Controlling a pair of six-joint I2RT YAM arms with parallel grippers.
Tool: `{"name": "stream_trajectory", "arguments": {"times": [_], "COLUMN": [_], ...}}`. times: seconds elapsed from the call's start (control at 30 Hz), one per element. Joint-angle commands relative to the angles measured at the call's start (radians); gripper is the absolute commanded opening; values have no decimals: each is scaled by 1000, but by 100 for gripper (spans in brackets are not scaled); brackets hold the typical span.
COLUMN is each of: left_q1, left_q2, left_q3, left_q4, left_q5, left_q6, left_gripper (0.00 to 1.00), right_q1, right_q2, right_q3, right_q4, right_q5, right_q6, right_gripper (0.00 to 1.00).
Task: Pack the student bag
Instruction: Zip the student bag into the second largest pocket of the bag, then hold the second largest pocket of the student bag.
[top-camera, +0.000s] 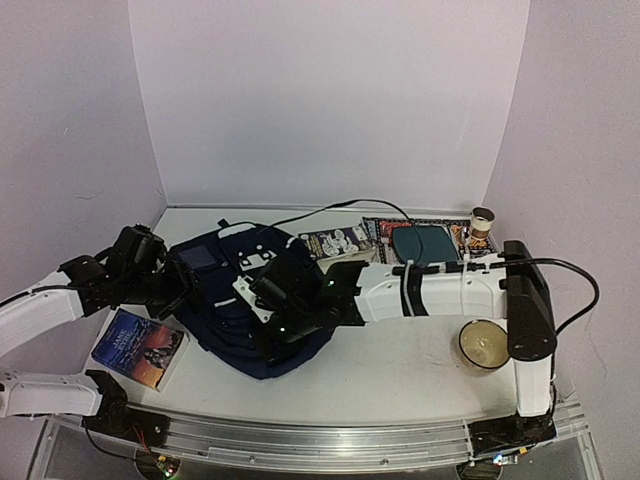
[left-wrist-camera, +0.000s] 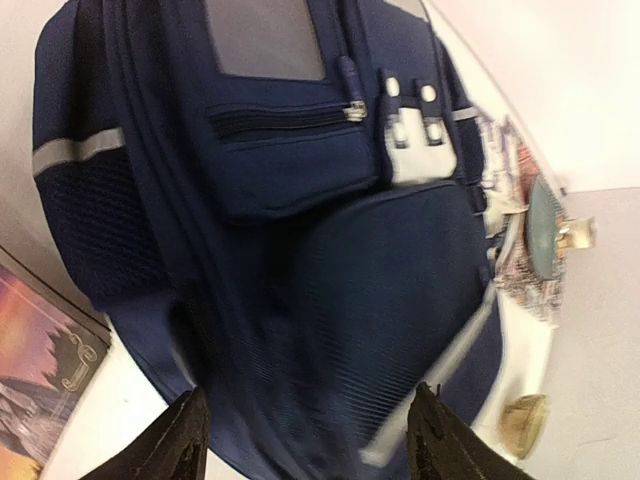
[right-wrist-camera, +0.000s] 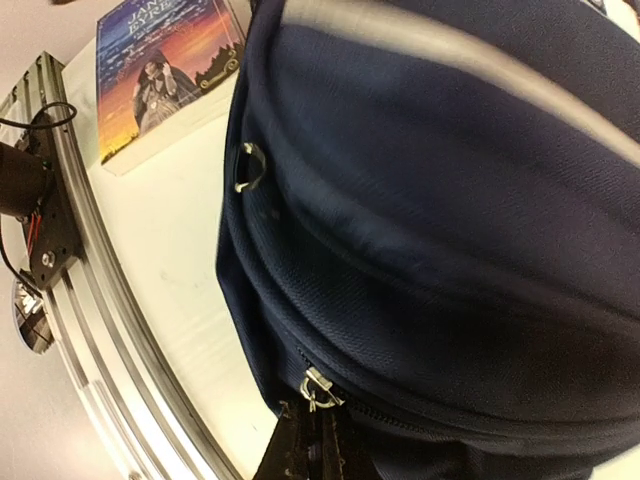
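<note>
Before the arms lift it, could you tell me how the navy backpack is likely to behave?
The student bag would probably sag and fold: its fabric lies creased. Slumped flat, it seems near empty, so likely light, unlikely to roll.

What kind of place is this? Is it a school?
Probably not a school. It looks like a robot test booth: plain white walls close in one table, and a left arm and right arm are bolted to a metal rail at its edge.
</note>
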Motion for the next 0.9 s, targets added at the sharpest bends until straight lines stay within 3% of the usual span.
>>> {"name": "stream_trajectory", "arguments": {"times": [0.0, 0.23, 0.4, 0.6, 0.7, 0.87], "left_q1": [-3, -34, -151, -226, -231, -233], "left_q2": [-102, -143, -110, -32, 9, 40], "left_q3": [-35, -97, -115, -152, -145, -142], "left_q4": [-35, -37, -3, 159, 196, 216], "left_q5": [63, 183, 134, 115, 90, 63], "left_q6": [-154, -277, -360, -422, -415, -396], "left_gripper": [70, 69, 65, 61, 52, 19], "right_q1": [7, 6, 6, 6, 6, 6], "right_q2": [41, 53, 52, 68, 67, 34], "right_q3": [91, 94, 91, 120, 121, 99], "right_q4": [43, 52, 58, 64, 64, 64], "right_q5": [-34, -42, -38, -60, -69, -45], "right_q6": [20, 12, 13, 6, 5, -15], "right_gripper": [0, 0, 0, 0, 0, 0]}}
